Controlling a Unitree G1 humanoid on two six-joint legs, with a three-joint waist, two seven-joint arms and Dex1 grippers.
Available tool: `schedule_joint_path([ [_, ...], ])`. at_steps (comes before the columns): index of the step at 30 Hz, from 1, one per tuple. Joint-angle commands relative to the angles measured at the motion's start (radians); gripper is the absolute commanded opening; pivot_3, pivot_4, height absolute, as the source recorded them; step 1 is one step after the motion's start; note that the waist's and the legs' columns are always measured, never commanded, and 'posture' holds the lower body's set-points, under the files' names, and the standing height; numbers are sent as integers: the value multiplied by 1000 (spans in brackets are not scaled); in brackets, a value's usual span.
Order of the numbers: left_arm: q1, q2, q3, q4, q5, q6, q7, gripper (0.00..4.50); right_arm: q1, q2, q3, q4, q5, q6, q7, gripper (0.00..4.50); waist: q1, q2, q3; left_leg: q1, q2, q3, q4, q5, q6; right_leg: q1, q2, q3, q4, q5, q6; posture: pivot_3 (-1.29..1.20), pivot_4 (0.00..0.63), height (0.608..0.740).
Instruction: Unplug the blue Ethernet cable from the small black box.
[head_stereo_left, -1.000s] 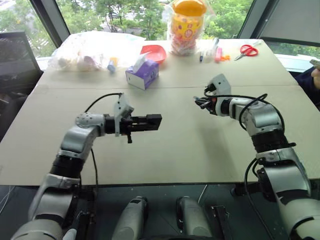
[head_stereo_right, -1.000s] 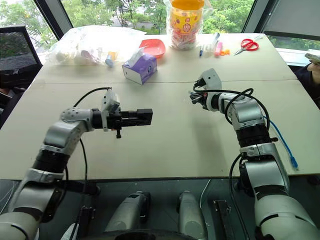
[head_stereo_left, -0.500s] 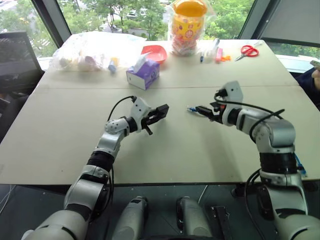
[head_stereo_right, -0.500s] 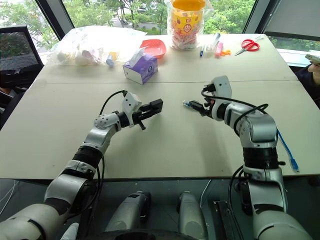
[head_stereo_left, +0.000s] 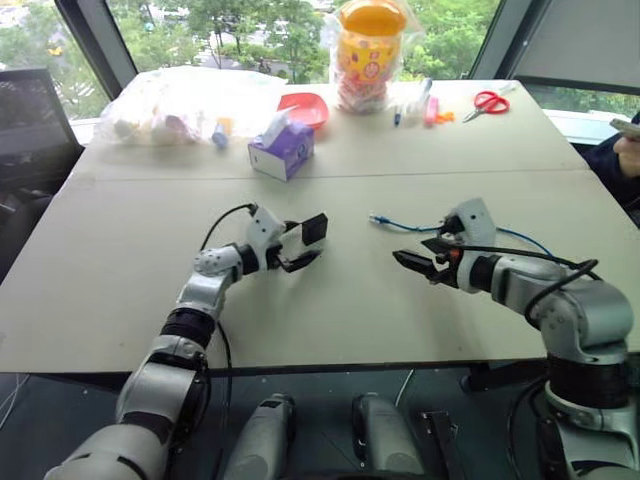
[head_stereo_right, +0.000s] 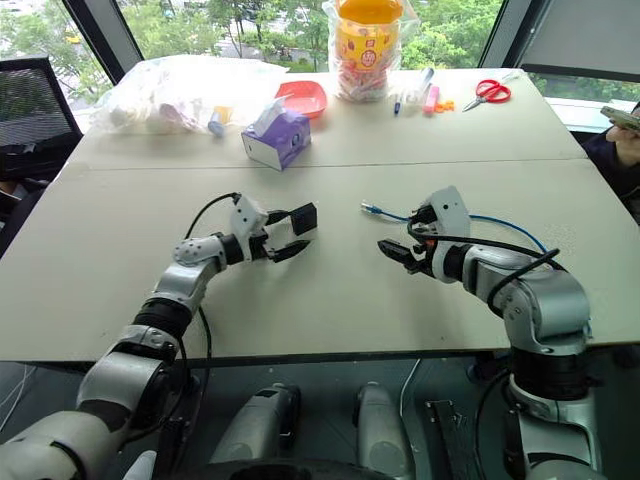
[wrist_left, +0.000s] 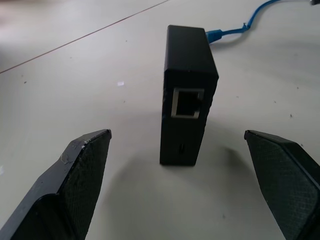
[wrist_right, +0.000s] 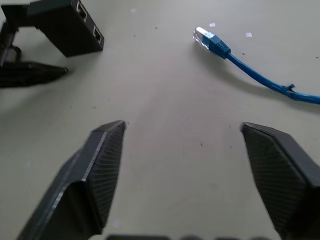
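Two robot grippers sit low over a pale table, both with fingers spread apart and holding nothing. At centre right of the head view, the right gripper (head_stereo_left: 412, 264) hovers above bare tabletop. Left of centre, the left gripper (head_stereo_left: 305, 247) has its fingers on either side of the small black box (wrist_left: 187, 95), and the left wrist view shows clear gaps on both sides, so the box stands on its own, on end, with an empty port facing the camera.

Just beyond the right gripper, the blue Ethernet cable (head_stereo_left: 405, 225) lies on the table, its plug (wrist_right: 207, 38) free and well apart from the box. The task looks finished.

Judged risk: the box stands tall and narrow, so a brush from either finger as the left arm moves could tip it over. The right arm could also snag the loose cable beside it.

Farther back, in the upper part of the frame, are a purple tissue box (head_stereo_left: 282, 150), a red bowl (head_stereo_left: 304, 106), a bagged yellow container (head_stereo_left: 363, 50) and red scissors (head_stereo_left: 489, 100).

Hard to tell: where the cable's far end runs, hidden behind the right arm.
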Motion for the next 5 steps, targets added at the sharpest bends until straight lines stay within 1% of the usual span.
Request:
schedule_joint_path([
  [1, 39, 56, 36, -219, -78, 128, -60, 4476, 20, -54, -44, -102, 81, 15, 67, 3804, 0, 0, 0, 0, 0, 0, 0, 0, 0, 0, 0, 0, 0, 0, 0, 0, 150, 740],
  [5, 89, 129, 82, -427, -179, 319, -88, 4476, 33, -99, -79, -137, 133, 28, 97, 3804, 1, 0, 0, 0, 0, 0, 1, 0, 0, 0, 0, 0, 0, -1, -1, 0, 150, 740],
])
